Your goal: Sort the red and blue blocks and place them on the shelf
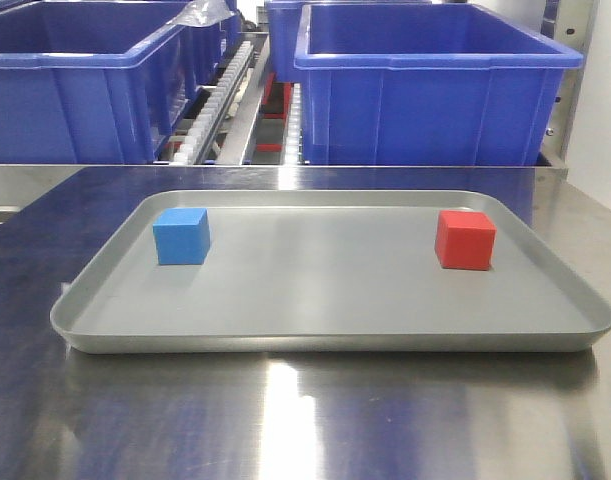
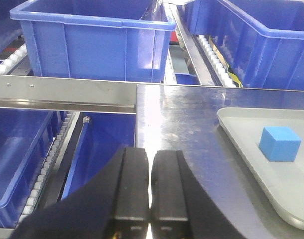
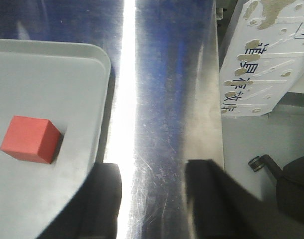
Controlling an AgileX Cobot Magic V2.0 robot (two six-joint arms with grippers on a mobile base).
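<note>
We see the blue block [image 1: 181, 236] at centre left on the tray [image 1: 325, 300] and the red block [image 1: 465, 240] at centre right, well apart. The shelf [image 1: 223, 92] spans the top. Our left gripper [image 2: 151, 154] is pinched closed on nothing; our right gripper [image 3: 152, 172] gapes wide.

Low, close front view faces tray [image 1: 325, 290]; left wrist shares blue block [image 1: 181, 236], right wrist red block [image 1: 465, 240].

A grey tray [image 1: 325, 335] sits on the steel worktop [image 1: 285, 420]. On it, the blue block [image 1: 181, 236] sits left and the red block [image 1: 464, 240] right, well apart. Large blue bins [image 1: 425, 100] stand on the shelf [image 1: 240, 110] behind.
</note>
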